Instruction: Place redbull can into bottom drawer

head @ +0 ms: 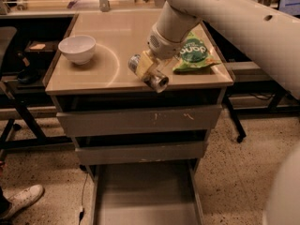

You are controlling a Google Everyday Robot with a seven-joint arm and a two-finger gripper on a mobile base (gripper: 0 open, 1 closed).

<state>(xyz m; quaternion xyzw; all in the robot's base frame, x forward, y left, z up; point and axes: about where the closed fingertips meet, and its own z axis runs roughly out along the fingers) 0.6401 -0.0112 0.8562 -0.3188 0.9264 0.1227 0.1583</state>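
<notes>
The redbull can [158, 81] lies sideways in my gripper [147, 69], its shiny silver end pointing to the front right. The gripper is shut on the can's middle and holds it over the front edge of the tabletop [93, 78], between the bowl and the green bag. The bottom drawer [145, 196] is pulled out below, a wide shallow grey tray with a bare floor. It sits directly under and in front of the can.
A white bowl [77, 48] stands at the left of the tabletop. A green snack bag [193, 53] lies at the right, beside my arm. The two upper drawers [136, 121] are closed. A shoe [21, 200] is on the floor at the left.
</notes>
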